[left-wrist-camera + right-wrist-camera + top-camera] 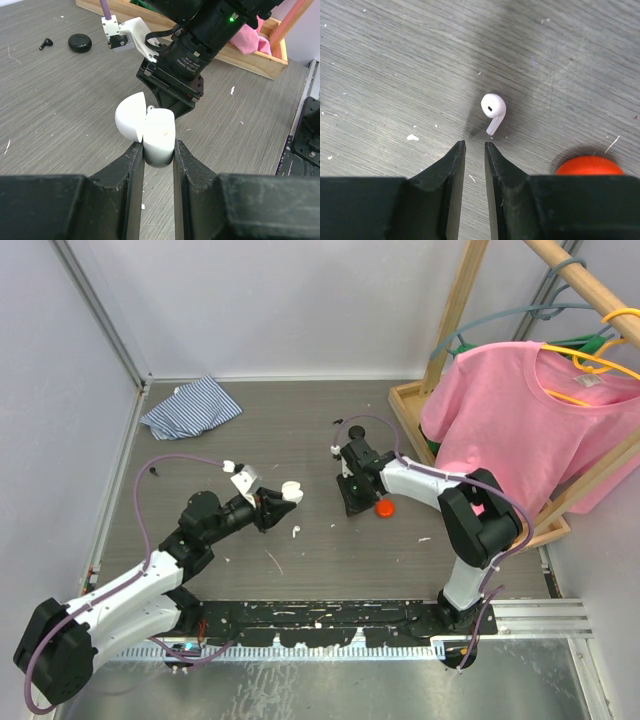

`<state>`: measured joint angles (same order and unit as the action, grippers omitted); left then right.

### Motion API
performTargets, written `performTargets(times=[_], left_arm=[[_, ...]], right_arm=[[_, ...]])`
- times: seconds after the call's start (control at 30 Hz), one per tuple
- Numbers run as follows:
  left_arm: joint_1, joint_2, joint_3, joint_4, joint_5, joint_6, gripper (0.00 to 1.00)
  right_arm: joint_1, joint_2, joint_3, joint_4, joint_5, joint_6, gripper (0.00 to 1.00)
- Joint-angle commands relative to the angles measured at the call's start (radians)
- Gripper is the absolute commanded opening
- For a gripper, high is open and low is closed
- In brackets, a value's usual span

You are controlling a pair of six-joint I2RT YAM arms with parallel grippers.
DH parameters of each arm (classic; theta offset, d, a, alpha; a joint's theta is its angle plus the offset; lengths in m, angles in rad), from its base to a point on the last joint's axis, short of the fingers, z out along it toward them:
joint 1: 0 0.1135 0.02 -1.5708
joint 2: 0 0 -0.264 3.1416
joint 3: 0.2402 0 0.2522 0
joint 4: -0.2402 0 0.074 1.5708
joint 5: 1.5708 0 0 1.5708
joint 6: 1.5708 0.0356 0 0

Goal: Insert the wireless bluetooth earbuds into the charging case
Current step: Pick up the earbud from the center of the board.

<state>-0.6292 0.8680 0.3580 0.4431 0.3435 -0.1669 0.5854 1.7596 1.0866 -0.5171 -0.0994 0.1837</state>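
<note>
Left end effector (158, 150): we see it clamped on the white charging case (159, 132), lid open.
Right end effector (475, 147): fingers slightly open, empty.
White earbud (493, 111): we find it lying on the desk (380, 75), just beyond those tips.
Red case (589, 166): nearby.

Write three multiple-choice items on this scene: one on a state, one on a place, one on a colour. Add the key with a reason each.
1. The white charging case in the left gripper has its lid: A) open B) shut C) missing.
2. The white earbud is: A) in that case B) on the table, just ahead of the right gripper C) pinched in the right gripper.
3. The round case near that earbud is: A) blue B) green C) orange-red.
Key: 1 A, the lid stands swung up; 2 B, it lies bare past the empty, slightly open jaws; 3 C, an orange-red dome at the right wrist view's lower edge.
</note>
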Motion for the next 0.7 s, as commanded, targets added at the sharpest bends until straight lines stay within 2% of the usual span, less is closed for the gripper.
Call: performTargets(times=[0.0,0.37,0.67], left_arm=[[-0.006,-0.023,0.011,0.036,-0.007,0.012,0.00],[-0.006,-0.030,0.008,0.034,-0.013,0.012,0.00],[-0.006,-0.030,0.010,0.032,-0.010,0.014,0.00]], right_arm=[[0.008,-0.062,-0.008,0.010,-0.002,0.029,0.29],[0.008,-0.077,0.064,-0.001,0.101,-0.029,0.39],[-0.012,0.000,0.133,-0.020,0.088,-0.100,0.41]])
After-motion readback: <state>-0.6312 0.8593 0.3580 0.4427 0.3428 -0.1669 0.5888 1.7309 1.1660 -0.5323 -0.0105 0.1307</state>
